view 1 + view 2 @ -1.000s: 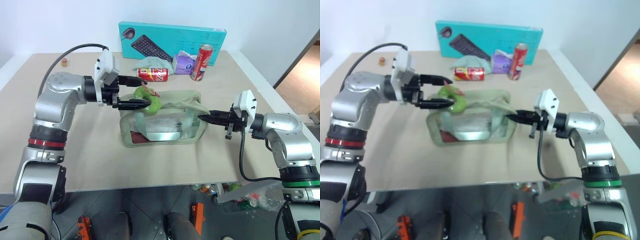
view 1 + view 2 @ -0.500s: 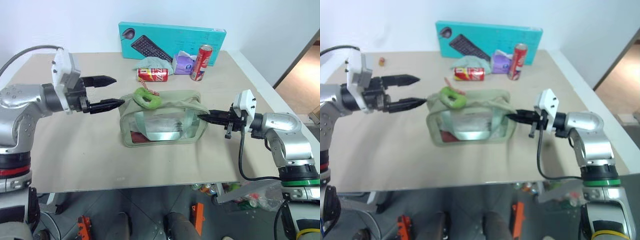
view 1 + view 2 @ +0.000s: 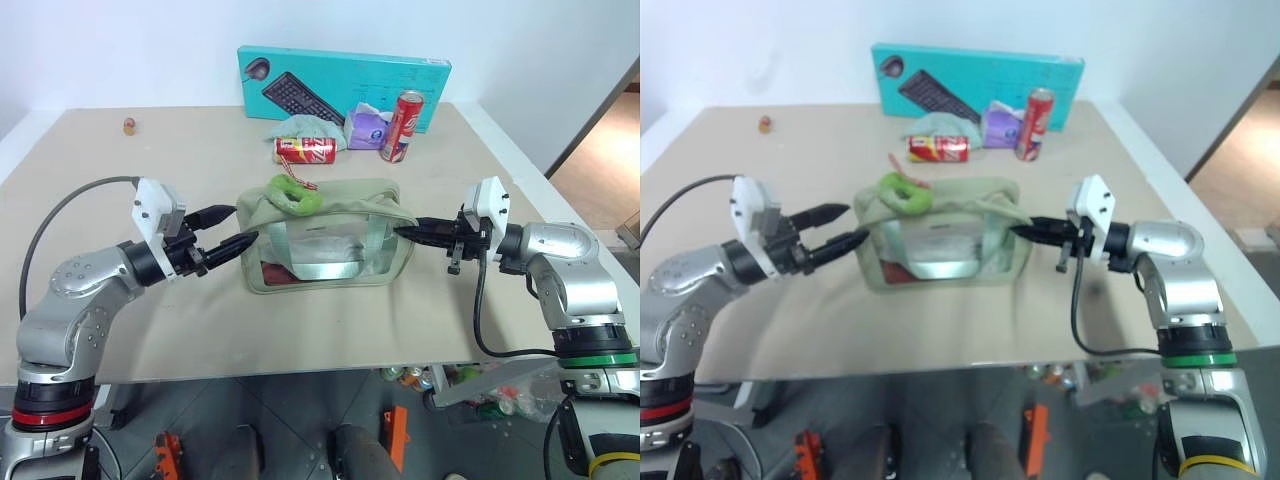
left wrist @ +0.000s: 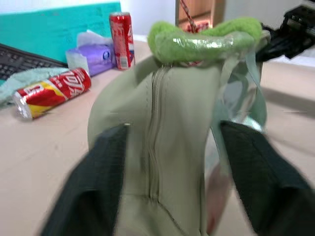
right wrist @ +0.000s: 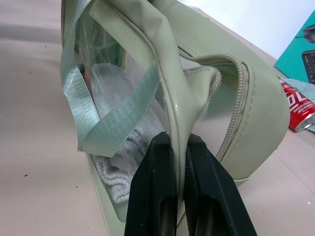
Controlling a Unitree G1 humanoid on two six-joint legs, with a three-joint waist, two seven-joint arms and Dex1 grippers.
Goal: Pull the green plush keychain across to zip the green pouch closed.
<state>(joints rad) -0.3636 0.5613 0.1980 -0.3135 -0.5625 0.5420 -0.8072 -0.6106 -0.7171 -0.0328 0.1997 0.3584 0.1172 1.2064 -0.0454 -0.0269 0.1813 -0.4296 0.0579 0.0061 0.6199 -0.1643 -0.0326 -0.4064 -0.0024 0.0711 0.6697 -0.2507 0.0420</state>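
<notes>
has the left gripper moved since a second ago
Yes. The left gripper has moved down to the green pouch's left end, its fingers straddling it.

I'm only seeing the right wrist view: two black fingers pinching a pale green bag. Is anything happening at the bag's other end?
Observer: Yes. The left end effector is at the far end of the green pouch, its fingers apart on either side of that end.
Operator: Is it holding the bag?
Observer: Not that I can see; the left wrist view shows the fabric between the fingers, with no clear contact.
Operator: Where's the fuzzy thing it should pull?
Observer: The green plush keychain lies on top of the pouch, near the left end, and nothing grips it.
Operator: What else is on the table?
Observer: Behind the pouch, a red can lies on its side before a teal keyboard box.
</notes>
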